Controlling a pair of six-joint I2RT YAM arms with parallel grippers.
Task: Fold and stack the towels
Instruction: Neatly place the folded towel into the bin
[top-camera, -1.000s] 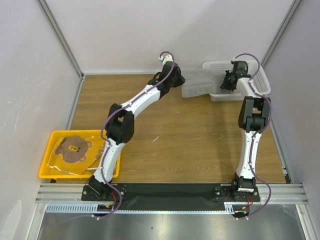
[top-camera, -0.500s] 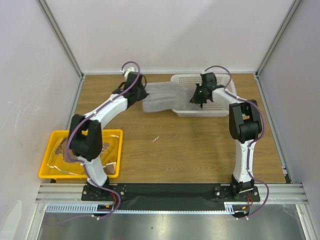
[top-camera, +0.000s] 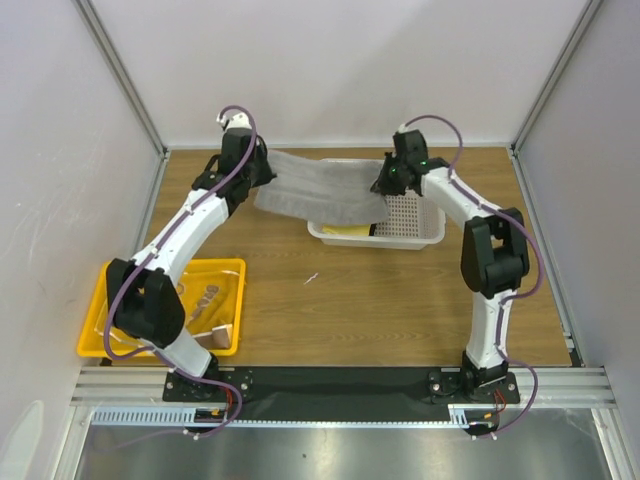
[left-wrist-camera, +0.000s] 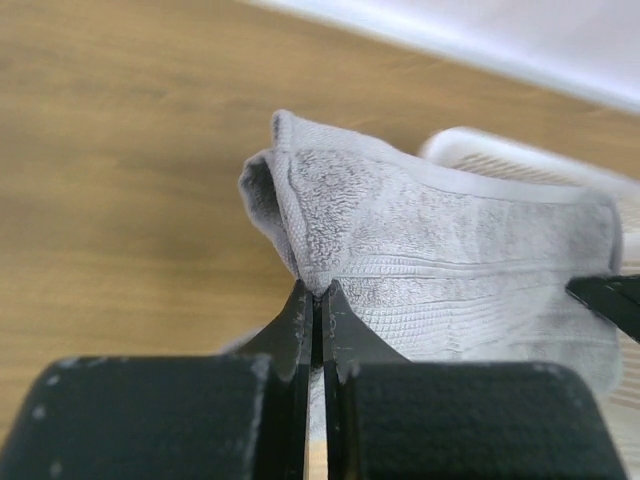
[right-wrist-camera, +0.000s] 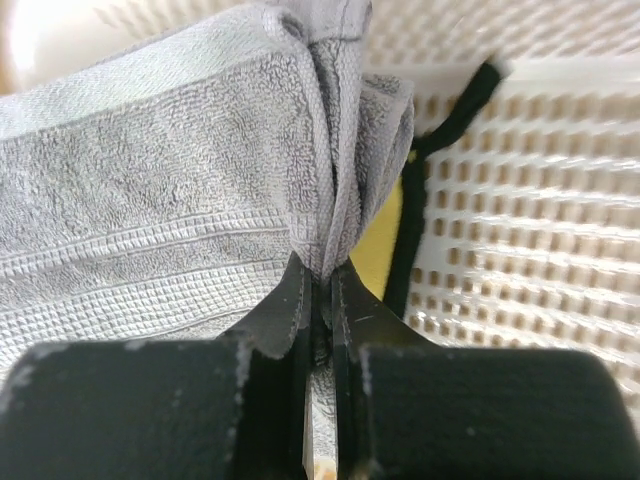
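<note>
Left gripper (left-wrist-camera: 315, 290): mine, clamped tight on a bunched corner of the grey towel (top-camera: 318, 195), with the fingers almost meeting on the cloth.
Right gripper (right-wrist-camera: 320, 268): also pinched shut, on a gathered fold at the opposite end of the same towel.
Grey towel: spread between my two grippers along the far edge of the worktop (top-camera: 350, 300). The left end is towards the far left corner. The right end hangs over the far middle of the basket (top-camera: 425, 228). I cannot tell whether the sagging middle touches the basket's rim.
Basket: white mesh, on the far half of the worktop, right of centre, below my right gripper.
Yellow towel (top-camera: 345, 231): inside the basket at its left end, partly covered from above by the grey towel.
Tray (top-camera: 90, 335): yellow plastic, at the near left corner of the worktop.
Patterned towel (top-camera: 207, 298): in the tray, showing brown marks on yellow-orange cloth, largely hidden behind my left arm.
</note>
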